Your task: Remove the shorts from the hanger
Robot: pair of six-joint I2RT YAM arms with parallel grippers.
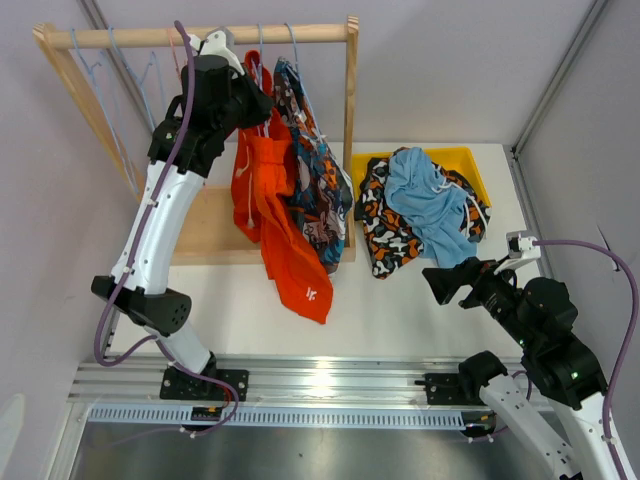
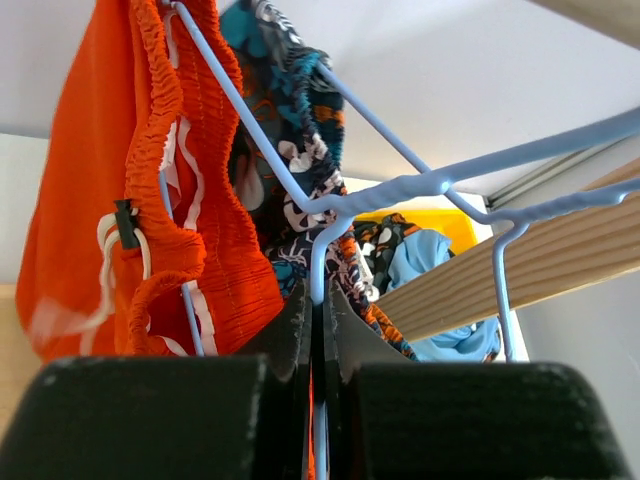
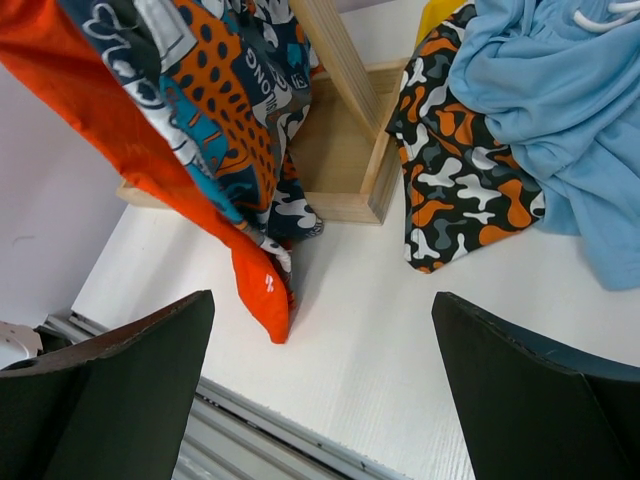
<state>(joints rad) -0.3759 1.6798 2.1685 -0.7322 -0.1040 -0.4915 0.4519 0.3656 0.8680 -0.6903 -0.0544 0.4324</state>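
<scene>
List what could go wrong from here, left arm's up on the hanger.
1. The left gripper pinches only the thin hanger wire, which could twist or slip in the grip under pull.
2. The red-orange shorts hang against the patterned shorts; tugging one may drag the other along.
3. The right gripper is open, high over the table, so nothing steadies the fabric.
</scene>
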